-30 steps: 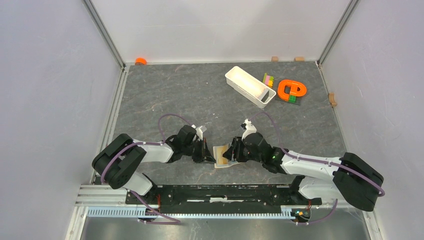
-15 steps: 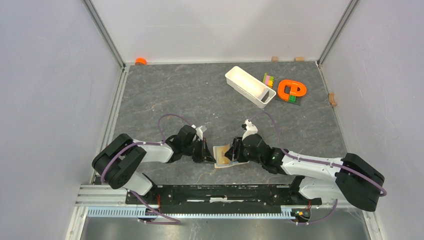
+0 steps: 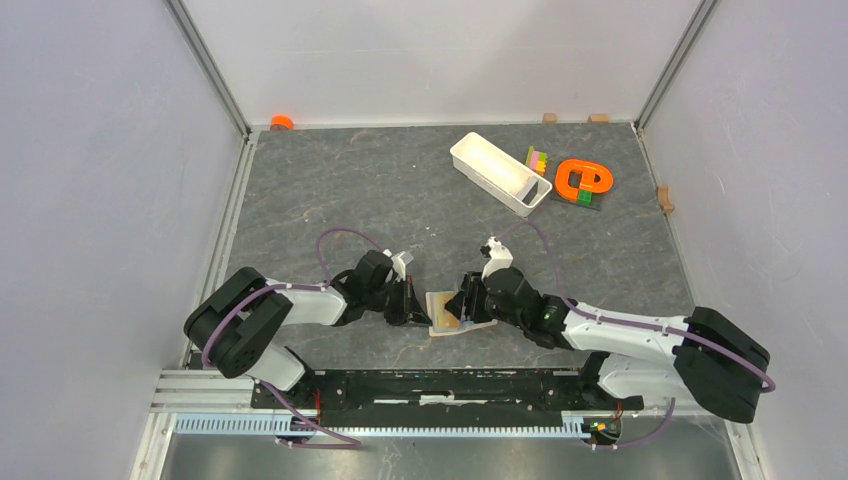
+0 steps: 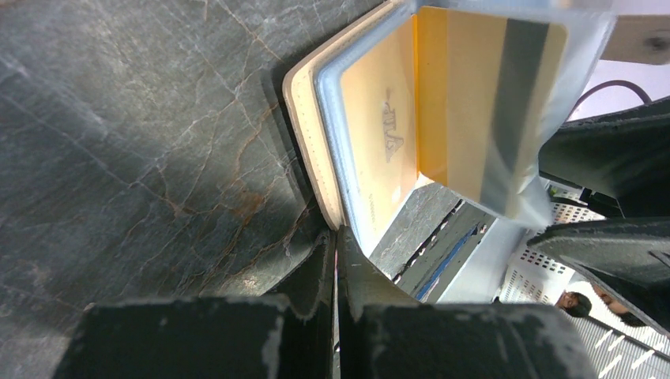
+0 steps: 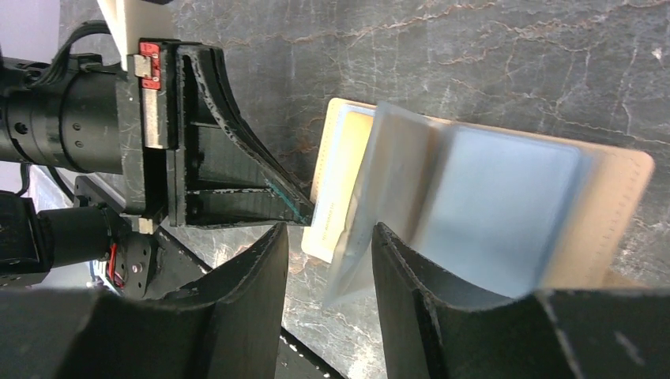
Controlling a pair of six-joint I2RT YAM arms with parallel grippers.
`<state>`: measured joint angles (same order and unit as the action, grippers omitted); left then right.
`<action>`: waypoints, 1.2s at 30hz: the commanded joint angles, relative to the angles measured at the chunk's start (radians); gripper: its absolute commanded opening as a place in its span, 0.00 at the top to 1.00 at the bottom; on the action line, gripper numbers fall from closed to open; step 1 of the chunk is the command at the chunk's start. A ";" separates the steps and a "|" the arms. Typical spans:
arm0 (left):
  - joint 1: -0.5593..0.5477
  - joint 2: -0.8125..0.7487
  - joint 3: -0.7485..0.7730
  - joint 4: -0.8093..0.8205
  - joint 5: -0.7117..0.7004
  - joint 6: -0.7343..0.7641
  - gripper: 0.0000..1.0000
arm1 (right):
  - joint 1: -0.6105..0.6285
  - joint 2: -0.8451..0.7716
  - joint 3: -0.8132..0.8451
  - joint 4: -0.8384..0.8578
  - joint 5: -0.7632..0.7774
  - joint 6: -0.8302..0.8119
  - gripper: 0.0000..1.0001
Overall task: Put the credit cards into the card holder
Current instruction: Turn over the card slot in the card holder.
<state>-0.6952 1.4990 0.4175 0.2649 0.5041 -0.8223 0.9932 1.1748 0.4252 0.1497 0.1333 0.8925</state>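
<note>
The tan card holder (image 3: 446,313) lies open on the table between both grippers. My left gripper (image 4: 338,235) is shut, its tips pinching the near corner of the holder's pale blue leaf (image 4: 348,197). A cream credit card with faint print (image 4: 383,134) sits under that leaf. A clear sleeve stands up, holding a yellow card with a grey stripe (image 4: 474,95). My right gripper (image 5: 328,249) is open, and the sleeve's lower corner (image 5: 359,260) hangs between its fingers without being gripped. A pale blue-grey panel (image 5: 506,205) fills the holder's right half; card or lining, I cannot tell.
A long white tray (image 3: 500,172) stands at the back right, with coloured blocks (image 3: 538,158) and an orange ring-shaped piece (image 3: 582,180) beside it. An orange cap (image 3: 282,122) lies at the back left corner. The arms' mounting rail (image 3: 430,385) runs along the near edge.
My right gripper has edged slightly left over the card holder, and the clear sleeve stands a little higher. The left gripper has stayed where it was.
</note>
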 commanded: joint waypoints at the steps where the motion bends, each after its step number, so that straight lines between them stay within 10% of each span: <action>1: 0.000 -0.003 -0.014 -0.013 -0.026 -0.008 0.98 | 0.014 0.002 0.058 0.016 0.032 -0.021 0.52; 13: 0.000 -0.007 -0.019 -0.012 -0.030 -0.006 0.98 | 0.026 0.090 0.084 0.062 -0.044 -0.032 0.52; 21: 0.002 -0.025 -0.016 -0.035 -0.046 0.002 0.94 | -0.036 0.028 0.209 -0.206 0.058 -0.144 0.48; 36: 0.025 -0.220 0.111 -0.381 -0.191 0.128 0.37 | -0.631 0.145 0.604 -0.563 -0.003 -0.528 0.46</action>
<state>-0.6846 1.3205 0.4648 -0.0055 0.3733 -0.7650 0.4641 1.2518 0.9169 -0.3588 0.1444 0.4782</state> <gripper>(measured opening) 0.575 0.539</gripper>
